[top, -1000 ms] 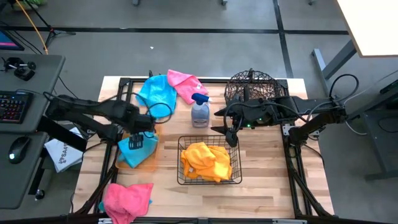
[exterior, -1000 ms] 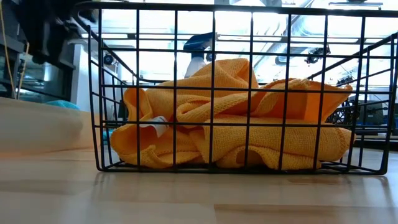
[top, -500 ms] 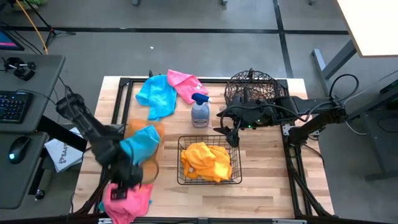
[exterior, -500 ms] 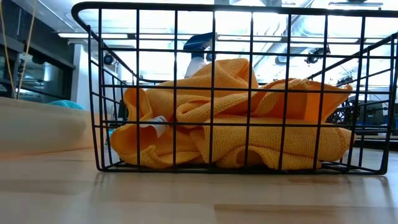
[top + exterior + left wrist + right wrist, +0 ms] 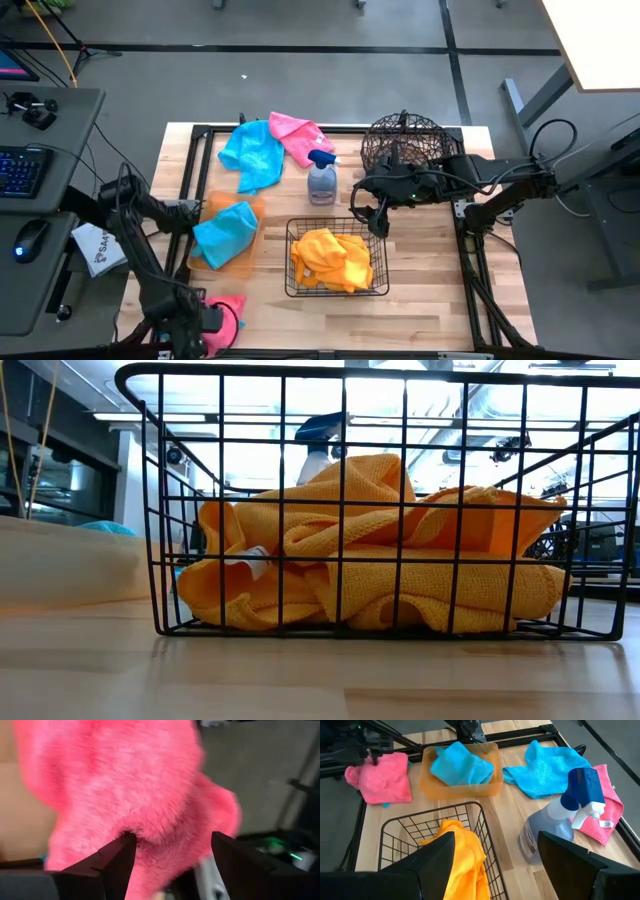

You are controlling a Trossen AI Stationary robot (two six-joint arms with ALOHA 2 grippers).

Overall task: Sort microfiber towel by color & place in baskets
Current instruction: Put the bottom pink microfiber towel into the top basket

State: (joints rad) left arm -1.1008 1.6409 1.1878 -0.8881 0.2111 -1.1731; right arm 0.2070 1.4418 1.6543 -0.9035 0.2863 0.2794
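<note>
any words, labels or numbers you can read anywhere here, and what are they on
"SAF": partial print on the white sheet lying off the table's left edge; the rest is hidden or too small to read.
White tag on the orange towel in the black wire basket: too blurred to read.
Spray bottle: no readable label.
Keyboard keys: too small to read.

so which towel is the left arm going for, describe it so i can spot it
Start at the black rectangular wire basket holding orange cloths, then look toward the table's near left corner. The fluffy pink microfiber towel lies there under the left gripper, with a blue cloth peeking out from under it, unlike the other pink towel beside the spray bottle.
</note>
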